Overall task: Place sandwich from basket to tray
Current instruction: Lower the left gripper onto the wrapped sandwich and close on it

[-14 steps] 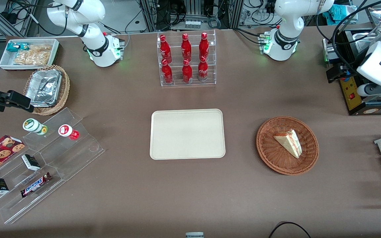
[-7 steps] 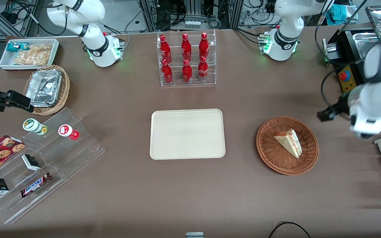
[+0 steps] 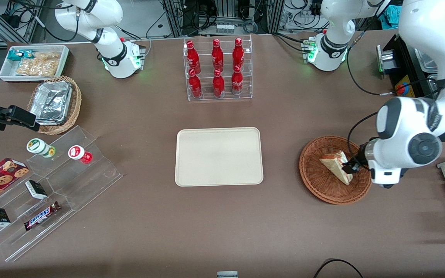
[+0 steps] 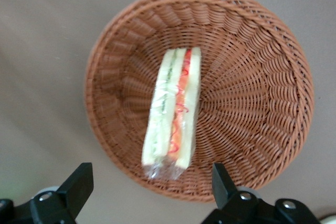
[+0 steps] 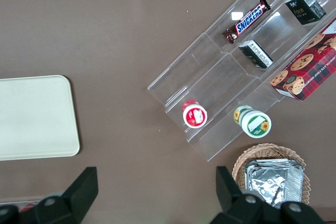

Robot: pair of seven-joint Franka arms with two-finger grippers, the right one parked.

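Sandwich [image 4: 173,111] in basket [image 4: 262,56], ungrasped; pincer [image 4: 149,184] spread wide just above; tray [image 3: 218,156] bare, lift & transfer left.

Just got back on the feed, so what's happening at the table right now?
The left arm's hand hangs open above the round brown wicker basket, fingers spread to either side of the clear-wrapped triangular white-bread sandwich. The sandwich lies in the basket, not yet gripped. The flat cream-beige rectangular tray, beside the basket toward the parked arm's end, holds nothing.
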